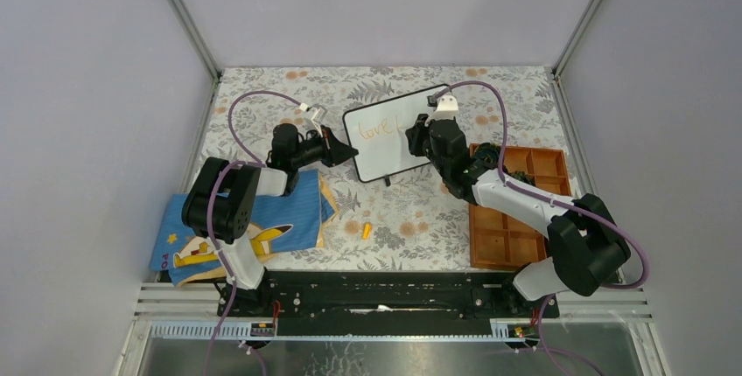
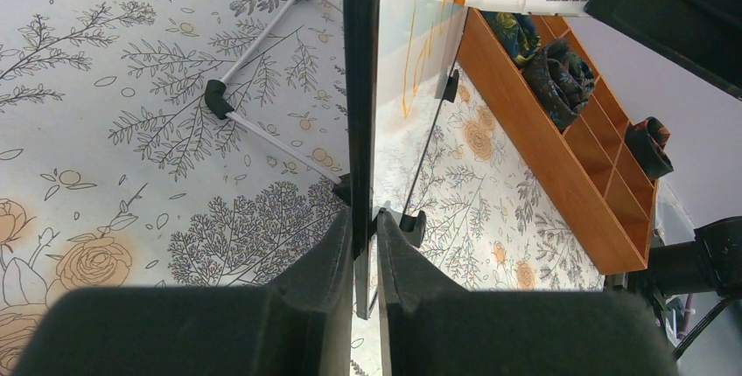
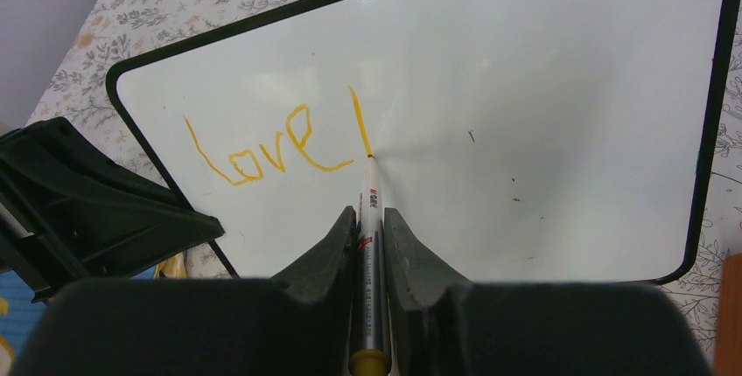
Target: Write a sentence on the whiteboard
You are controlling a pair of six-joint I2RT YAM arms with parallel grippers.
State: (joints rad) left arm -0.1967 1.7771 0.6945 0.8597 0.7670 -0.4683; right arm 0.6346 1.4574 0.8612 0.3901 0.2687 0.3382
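Your left gripper (image 2: 365, 223) pinches the whiteboard (image 3: 542, 131) by its edge, propped mid-table; your right gripper (image 3: 370, 219) clamps the marker (image 3: 368, 185), tip on the sentence (image 3: 262, 150). Press too hard and the board may tip or slip, skewing the stroke

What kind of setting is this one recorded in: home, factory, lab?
Most likely a lab test booth: plain grey walls in metal framing close in a floral-covered table, and a left arm and right arm are bolted to a rail at its near edge.
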